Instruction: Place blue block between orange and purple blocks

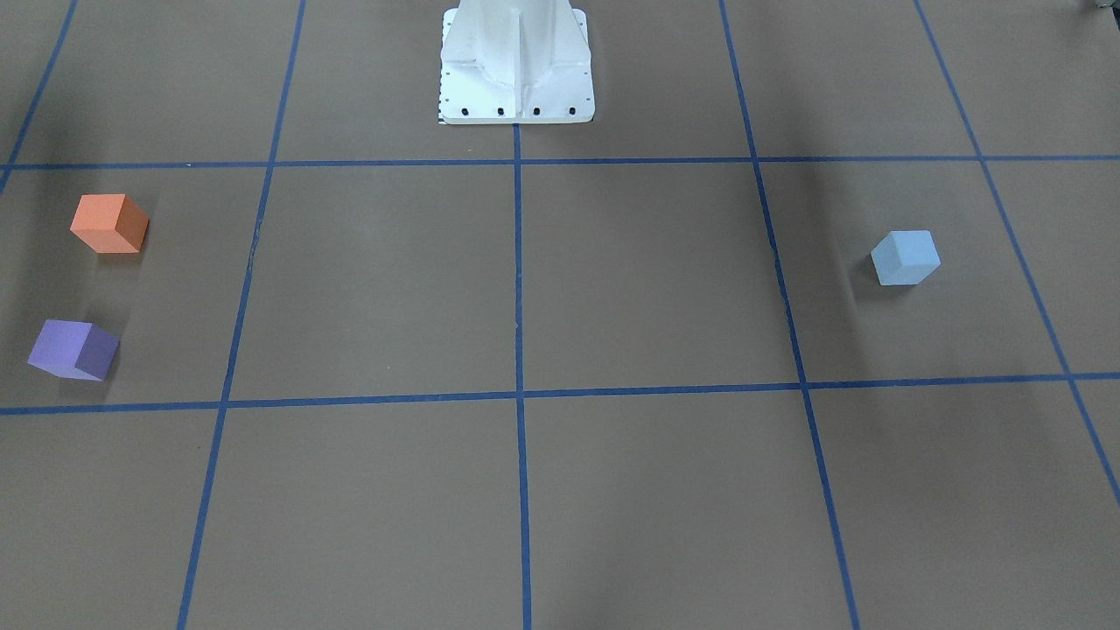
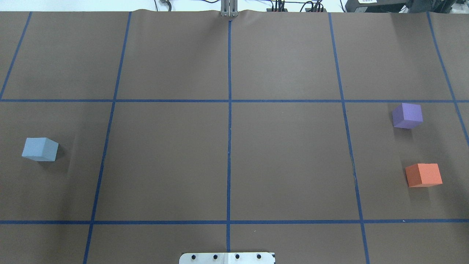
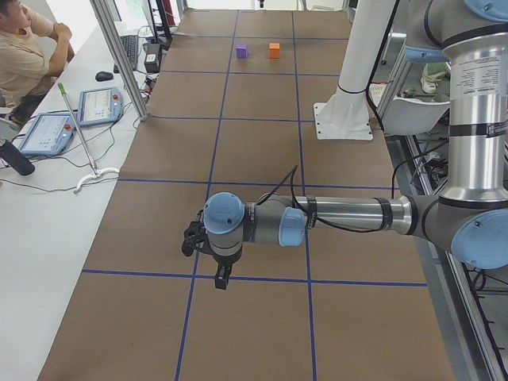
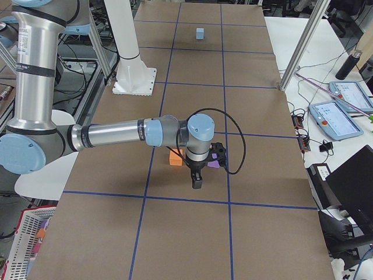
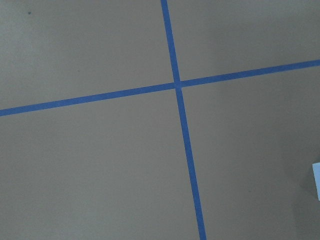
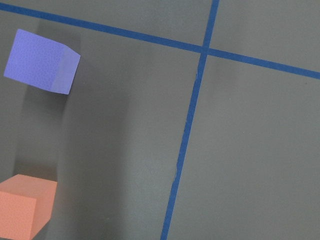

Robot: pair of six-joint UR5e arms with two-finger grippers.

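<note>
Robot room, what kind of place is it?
Probably a robotics lab: big robot arms over a table marked with blue tape, and control tablets on a desk beside a seated man.

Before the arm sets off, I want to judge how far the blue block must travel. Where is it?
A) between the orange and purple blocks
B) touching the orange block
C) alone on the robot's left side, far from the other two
C: in the overhead view the blue block sits alone at the left, while the purple block and orange block stand apart at the far right.
</note>
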